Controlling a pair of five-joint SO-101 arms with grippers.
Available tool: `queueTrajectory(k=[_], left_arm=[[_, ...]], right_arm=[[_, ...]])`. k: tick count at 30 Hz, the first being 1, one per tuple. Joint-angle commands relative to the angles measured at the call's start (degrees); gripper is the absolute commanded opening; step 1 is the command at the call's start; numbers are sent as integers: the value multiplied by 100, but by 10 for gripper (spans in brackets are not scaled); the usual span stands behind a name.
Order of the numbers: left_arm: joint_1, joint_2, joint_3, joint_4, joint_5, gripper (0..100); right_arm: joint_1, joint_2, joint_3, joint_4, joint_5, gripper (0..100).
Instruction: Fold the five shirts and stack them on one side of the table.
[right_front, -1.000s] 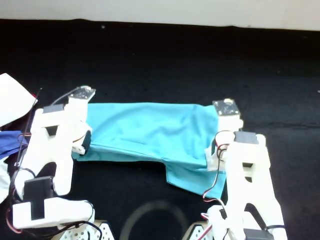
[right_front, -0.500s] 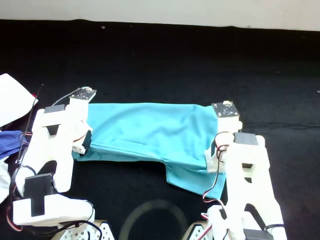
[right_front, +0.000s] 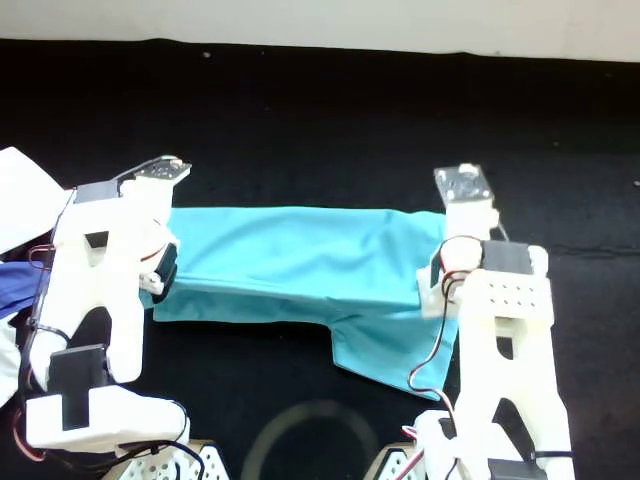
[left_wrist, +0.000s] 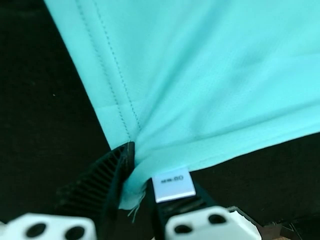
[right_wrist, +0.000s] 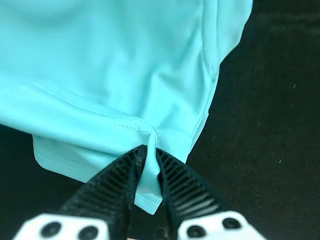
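Observation:
A teal shirt (right_front: 300, 265) is stretched across the middle of the black table (right_front: 330, 120), folded into a long band with a flap hanging toward the near edge. My left gripper (right_front: 160, 285) is shut on the shirt's left end; in the left wrist view the ribbed fingers (left_wrist: 112, 172) pinch the hemmed corner of the teal shirt (left_wrist: 200, 75) beside a small white label (left_wrist: 172, 186). My right gripper (right_front: 435, 295) is shut on the right end, and its fingers (right_wrist: 125, 175) squeeze a fold of the teal shirt (right_wrist: 110, 60).
At the left edge lie other garments: a white one (right_front: 25, 195) and a blue one (right_front: 15, 280). A faint ring mark (right_front: 305, 435) shows on the table near the arm bases. The far half of the table is bare black cloth.
Both arms have risen, lifting the shirt's two ends, and the right one has shifted toward the far side. The rest of the shirt lies about as before, and its near edge has not visibly moved.

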Motion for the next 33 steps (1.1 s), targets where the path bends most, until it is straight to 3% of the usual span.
queueTrajectory(k=[1, 14, 19, 23, 27, 33], left_arm=[[-75, -31, 84, 44, -53, 8], [-75, -31, 875, -826, -53, 8], [-92, -40, 857, -791, -53, 16], [-101, -84, 840, -791, -53, 117], [-101, -92, 822, -782, -53, 210], [-101, -92, -215, 0, -53, 214]], right_arm=[[57, -180, 470, -154, 53, 6], [40, -189, 708, -171, 431, 6], [57, -180, 664, 233, 1116, 37], [40, -189, 435, 549, 1284, 138], [48, -189, -154, 1024, 1266, 156], [84, -127, -1095, 1165, 1240, 156]])
